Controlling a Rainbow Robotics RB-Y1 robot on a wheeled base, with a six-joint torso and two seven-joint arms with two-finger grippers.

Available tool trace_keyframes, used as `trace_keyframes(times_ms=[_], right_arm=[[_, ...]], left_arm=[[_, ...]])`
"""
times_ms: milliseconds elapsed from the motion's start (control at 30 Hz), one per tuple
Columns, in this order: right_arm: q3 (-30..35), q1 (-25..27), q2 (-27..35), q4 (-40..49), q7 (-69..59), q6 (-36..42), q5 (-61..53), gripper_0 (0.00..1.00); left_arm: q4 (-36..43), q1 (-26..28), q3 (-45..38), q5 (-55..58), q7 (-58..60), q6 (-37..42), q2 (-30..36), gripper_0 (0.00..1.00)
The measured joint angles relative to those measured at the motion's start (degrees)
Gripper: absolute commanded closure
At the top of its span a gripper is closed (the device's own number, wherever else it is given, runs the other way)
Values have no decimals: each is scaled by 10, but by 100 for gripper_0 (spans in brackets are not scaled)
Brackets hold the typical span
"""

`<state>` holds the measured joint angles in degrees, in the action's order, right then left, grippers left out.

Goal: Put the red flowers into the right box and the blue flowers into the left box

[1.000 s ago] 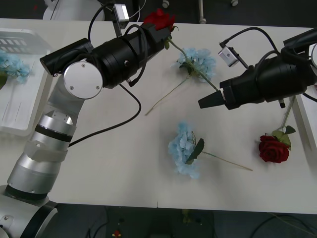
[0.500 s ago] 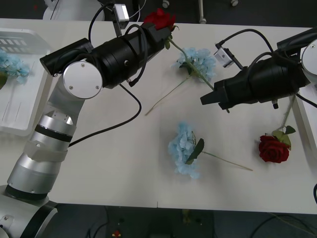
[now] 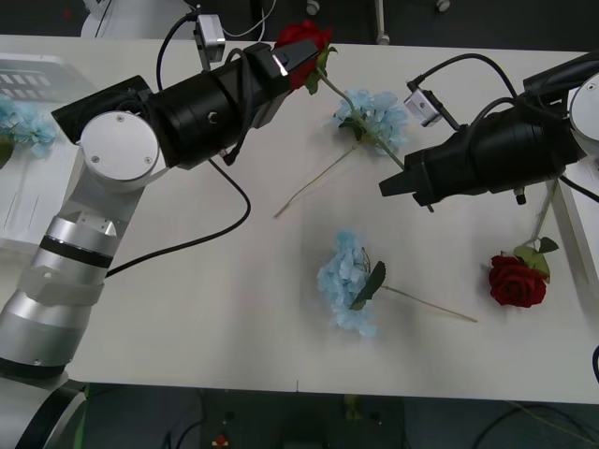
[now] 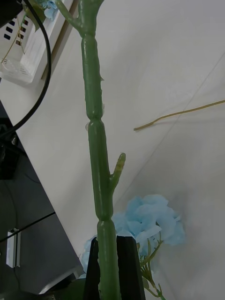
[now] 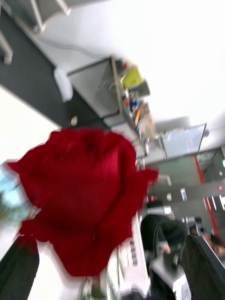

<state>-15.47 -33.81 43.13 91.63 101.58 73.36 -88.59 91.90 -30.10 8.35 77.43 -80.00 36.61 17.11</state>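
You should find these red flowers light and floppy at the head but fairly stiff along the plastic stem, so take them by the stem rather than the soft bloom: your right tool [image 3: 386, 187] is already pinched on a knobbly green rose stem [image 4: 99, 154] above the worktop [image 3: 187, 309], while your left tool [image 3: 298, 58] stands spread around a deep-red bloom [image 3: 301, 39] at the far edge. Another red rose [image 3: 517, 281] lies near the right box [image 3: 573, 234]. Two pale blue clusters [image 3: 351, 281] lie mid-worktop, and one [image 3: 23, 126] lies in the slotted left box [image 3: 37, 75].
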Motion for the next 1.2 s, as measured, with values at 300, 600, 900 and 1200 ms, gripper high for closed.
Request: trace_keyframes(times_ms=[300,600,900,1200], right_arm=[[5,-22,30,-7,-74,14,74,100],[7,-28,176,-60,-128,33,215,100],[30,-29,258,-183,-107,47,323,100],[32,-28,270,-332,20,13,410,100]], left_arm=[[7,35,-64,25,-3,174,110,13],[9,70,-64,26,-164,221,186,13],[11,97,-63,36,-317,222,225,12],[12,122,-62,114,-554,220,244,0]])
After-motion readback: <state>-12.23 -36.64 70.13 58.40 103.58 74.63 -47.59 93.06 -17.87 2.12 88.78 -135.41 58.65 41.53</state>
